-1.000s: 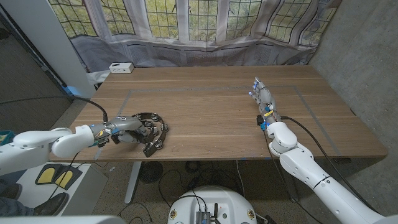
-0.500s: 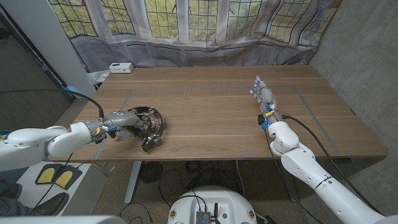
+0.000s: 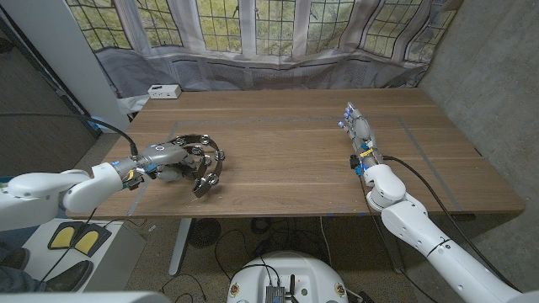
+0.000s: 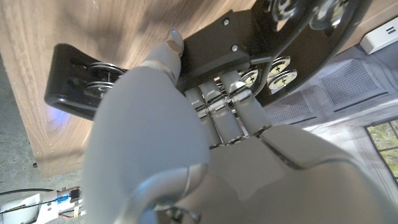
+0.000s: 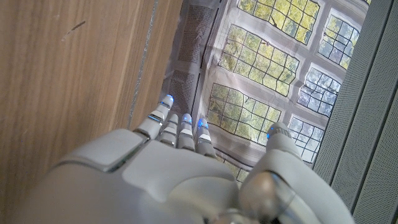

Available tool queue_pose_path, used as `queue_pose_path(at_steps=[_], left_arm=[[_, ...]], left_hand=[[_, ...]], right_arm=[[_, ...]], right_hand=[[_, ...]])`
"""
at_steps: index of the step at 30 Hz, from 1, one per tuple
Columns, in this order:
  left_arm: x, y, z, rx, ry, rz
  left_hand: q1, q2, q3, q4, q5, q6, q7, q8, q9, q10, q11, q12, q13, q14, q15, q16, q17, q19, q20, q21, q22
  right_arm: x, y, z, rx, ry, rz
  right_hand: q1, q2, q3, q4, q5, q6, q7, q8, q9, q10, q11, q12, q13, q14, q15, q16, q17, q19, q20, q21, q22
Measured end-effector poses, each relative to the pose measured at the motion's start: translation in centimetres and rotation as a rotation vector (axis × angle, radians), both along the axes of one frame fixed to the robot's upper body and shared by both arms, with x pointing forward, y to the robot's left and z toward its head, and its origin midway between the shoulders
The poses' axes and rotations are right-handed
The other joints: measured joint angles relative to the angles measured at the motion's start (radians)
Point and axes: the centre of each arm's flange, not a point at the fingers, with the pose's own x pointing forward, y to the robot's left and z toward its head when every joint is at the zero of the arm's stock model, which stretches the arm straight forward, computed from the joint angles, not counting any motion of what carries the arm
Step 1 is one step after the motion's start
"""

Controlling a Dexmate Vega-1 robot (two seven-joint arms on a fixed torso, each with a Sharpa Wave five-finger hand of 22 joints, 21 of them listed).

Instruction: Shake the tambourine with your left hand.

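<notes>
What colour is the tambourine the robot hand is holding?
The tambourine has a black frame with shiny silver jingles, clearest in the left wrist view; the left robot hand grips it.

The left robot hand (image 3: 173, 160) is curled in a grip; the right robot hand (image 3: 357, 128) lies outstretched, fingers straight.

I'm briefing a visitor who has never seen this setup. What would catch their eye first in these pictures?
First, the left hand gripping a black tambourine with silver jingles, near the wooden table's front left edge. Next, the right hand with blue-lit fingertips, fingers extended, on the table's right side, holding nothing. Behind the table, leaded windows show above a grey draped cloth, and a small white box sits at the far left corner.
</notes>
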Motion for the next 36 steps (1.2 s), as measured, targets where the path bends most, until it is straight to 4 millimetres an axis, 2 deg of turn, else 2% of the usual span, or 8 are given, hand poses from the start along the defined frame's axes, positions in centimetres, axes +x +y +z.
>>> queue_pose_path(at_steps=[12, 14, 18, 22, 26, 29, 36], left_arm=[[-0.1, -0.6, 0.8, -0.026, -0.046, -0.006], [0.1, -1.0, 1.7, -0.064, -0.075, -0.014], [0.1, -1.0, 1.6, -0.056, -0.069, -0.009], [0.1, -1.5, 2.8, -0.082, -0.100, -0.014], [0.1, -1.5, 3.1, -0.074, -0.099, -0.001], [-0.4, -2.2, 4.7, -0.081, -0.129, -0.007], [0.0, -1.9, 4.2, -0.046, -0.101, 0.029]], left_hand=[[0.000, 0.000, 0.000, 0.000, 0.000, -0.005, 0.005, 0.001, 0.009, -0.002, 0.002, 0.004, 0.001, 0.000, 0.000, -0.002, 0.008, 0.000, 0.000, 0.000, -0.001], [0.000, 0.000, 0.000, 0.000, 0.000, -0.005, 0.005, 0.001, 0.009, -0.002, 0.002, 0.004, 0.001, 0.000, 0.000, -0.002, 0.008, 0.000, 0.000, 0.000, -0.001], [0.000, 0.000, -0.003, 0.003, 0.004, -0.005, 0.005, 0.001, 0.009, -0.002, 0.002, 0.004, 0.002, 0.000, 0.000, -0.002, 0.008, 0.000, 0.000, -0.001, -0.001], [0.000, 0.000, -0.004, 0.002, 0.004, -0.004, 0.006, 0.001, 0.009, -0.002, 0.001, 0.004, 0.002, 0.000, 0.000, -0.002, 0.008, 0.000, 0.000, -0.001, -0.001], [0.000, 0.000, -0.004, 0.002, 0.004, -0.004, 0.006, 0.000, 0.009, -0.007, -0.003, 0.008, 0.003, 0.000, 0.000, -0.002, 0.007, 0.000, 0.000, -0.001, -0.001], [0.000, 0.000, -0.004, 0.002, 0.004, -0.004, 0.006, 0.000, 0.009, -0.009, -0.002, 0.012, 0.003, 0.000, 0.000, -0.002, 0.004, 0.000, 0.000, 0.000, -0.001], [0.000, 0.000, -0.004, 0.002, 0.004, -0.004, 0.006, 0.000, 0.009, -0.009, -0.002, 0.013, 0.003, 0.000, 0.000, -0.004, -0.003, -0.002, 0.002, 0.005, 0.000]], right_arm=[[0.1, -0.5, 0.2, 0.004, -0.010, -0.001], [0.1, -0.6, 0.3, 0.005, -0.013, 0.001], [0.0, -0.9, 0.5, 0.003, -0.018, -0.003], [-0.1, -1.1, 0.8, 0.005, -0.020, -0.001], [-0.1, -1.4, 1.0, 0.004, -0.021, -0.003], [-0.1, -1.6, 1.0, 0.007, -0.010, 0.001], [-0.1, -2.2, 1.2, 0.003, -0.014, -0.009]], right_hand=[[0.000, 0.000, 0.000, 0.000, 0.000, 0.000, 0.000, 0.000, 0.000, 0.000, 0.000, 0.000, 0.000, 0.000, 0.000, 0.000, 0.000, 0.000, 0.000, 0.000, 0.000], [0.000, 0.000, 0.000, 0.000, 0.000, 0.000, 0.000, 0.000, 0.000, 0.000, 0.000, 0.000, 0.000, 0.000, 0.000, 0.000, 0.000, 0.000, 0.000, 0.000, 0.000], [0.000, 0.000, 0.000, 0.000, 0.000, 0.000, 0.000, 0.000, 0.000, 0.000, 0.000, 0.000, 0.000, 0.000, 0.000, 0.000, 0.000, 0.000, 0.000, 0.000, 0.000], [0.000, 0.000, 0.000, 0.000, 0.000, 0.000, 0.000, 0.000, 0.000, 0.000, 0.000, 0.000, 0.000, 0.000, 0.000, 0.000, 0.000, 0.000, 0.000, 0.000, 0.000], [0.000, 0.000, -0.004, -0.004, 0.000, 0.000, 0.000, 0.000, 0.000, 0.000, 0.000, 0.000, 0.000, 0.000, 0.000, 0.000, 0.000, 0.000, 0.000, 0.000, 0.000], [0.000, 0.000, -0.004, -0.004, 0.000, 0.000, 0.000, 0.000, 0.000, 0.000, 0.000, 0.000, 0.000, 0.000, 0.000, 0.000, 0.000, 0.000, 0.000, 0.000, 0.000], [0.000, 0.000, -0.004, -0.004, 0.000, 0.000, 0.000, 0.000, 0.000, 0.000, 0.000, 0.000, 0.000, 0.000, 0.000, 0.000, 0.000, 0.000, 0.000, 0.000, 0.000]])
